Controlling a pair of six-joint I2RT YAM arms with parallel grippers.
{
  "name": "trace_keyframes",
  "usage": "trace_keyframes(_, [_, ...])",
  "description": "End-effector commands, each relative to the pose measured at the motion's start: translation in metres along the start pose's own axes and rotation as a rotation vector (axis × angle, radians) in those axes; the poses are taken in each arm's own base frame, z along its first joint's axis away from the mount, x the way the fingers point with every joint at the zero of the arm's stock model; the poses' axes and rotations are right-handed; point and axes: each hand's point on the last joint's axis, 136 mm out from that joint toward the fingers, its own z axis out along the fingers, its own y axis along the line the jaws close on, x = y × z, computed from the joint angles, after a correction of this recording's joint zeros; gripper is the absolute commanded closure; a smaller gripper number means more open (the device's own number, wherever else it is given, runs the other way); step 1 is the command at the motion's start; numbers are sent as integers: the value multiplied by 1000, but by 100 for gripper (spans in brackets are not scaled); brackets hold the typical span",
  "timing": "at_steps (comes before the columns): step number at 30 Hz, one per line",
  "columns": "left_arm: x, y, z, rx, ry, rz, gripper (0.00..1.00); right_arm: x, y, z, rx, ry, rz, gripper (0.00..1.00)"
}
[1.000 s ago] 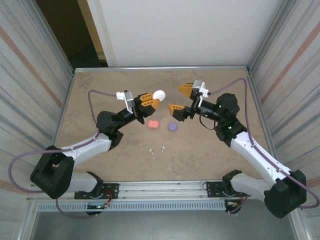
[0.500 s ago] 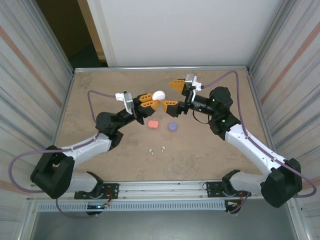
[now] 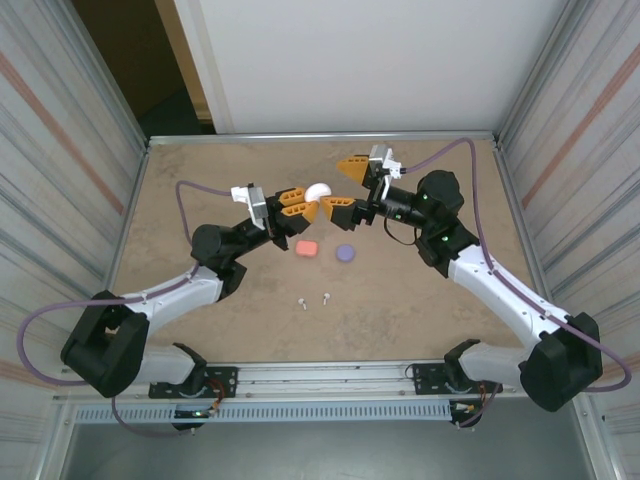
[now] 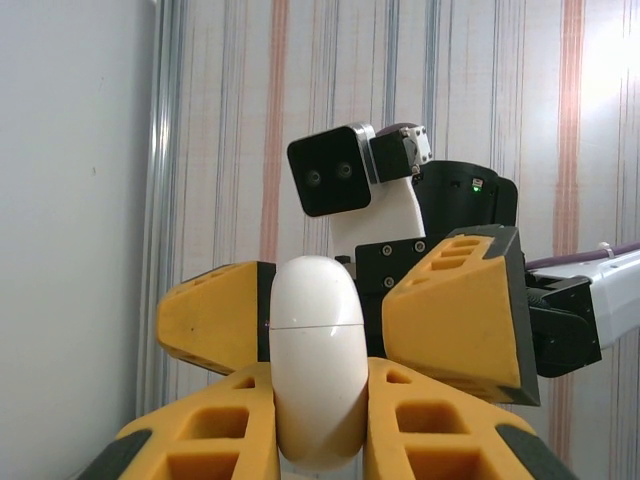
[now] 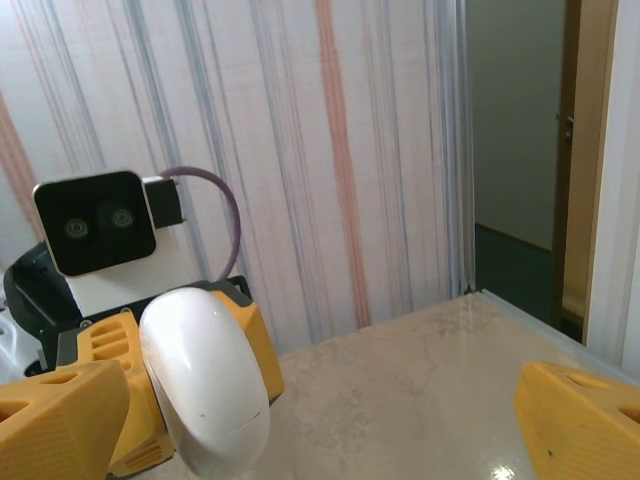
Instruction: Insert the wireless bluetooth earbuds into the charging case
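Note:
My left gripper (image 3: 308, 200) is raised above the table's middle and is shut on a white charging case (image 3: 318, 191), lid closed. In the left wrist view the case (image 4: 318, 360) stands upright between my orange fingers (image 4: 200, 435), its lid seam showing. My right gripper (image 3: 335, 186) faces it with its jaws wide open, one finger (image 4: 215, 315) on each side of the case's lid end, not touching. The right wrist view has the case (image 5: 205, 390) at lower left, close to one of my own fingers (image 5: 60, 420). Two white earbuds (image 3: 302, 303) (image 3: 326, 297) lie on the table, nearer the bases.
A pink case (image 3: 307, 247) and a round purple case (image 3: 346, 253) lie on the tan tabletop (image 3: 200, 180) just below the grippers. Striped walls (image 3: 60, 150) close in both sides, and a white panel stands at the back.
The right gripper has swung left and up toward the held case, so its open jaws now straddle it. The left gripper and case barely moved.

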Motion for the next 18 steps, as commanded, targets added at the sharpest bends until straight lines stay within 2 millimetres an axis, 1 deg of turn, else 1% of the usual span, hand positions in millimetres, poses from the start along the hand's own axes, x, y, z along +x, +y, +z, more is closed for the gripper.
trace_keyframes(1, [-9,-6,0,29,-31,45,100,-16,0,4,8,-30,-22,3])
trace_keyframes(13, [-12,-11,-1,46,-33,52,100,-13,-16,5,55,-22,1,3])
trace_keyframes(18, [-13,-12,-2,49,-34,56,100,-15,-23,5,67,-24,13,3])
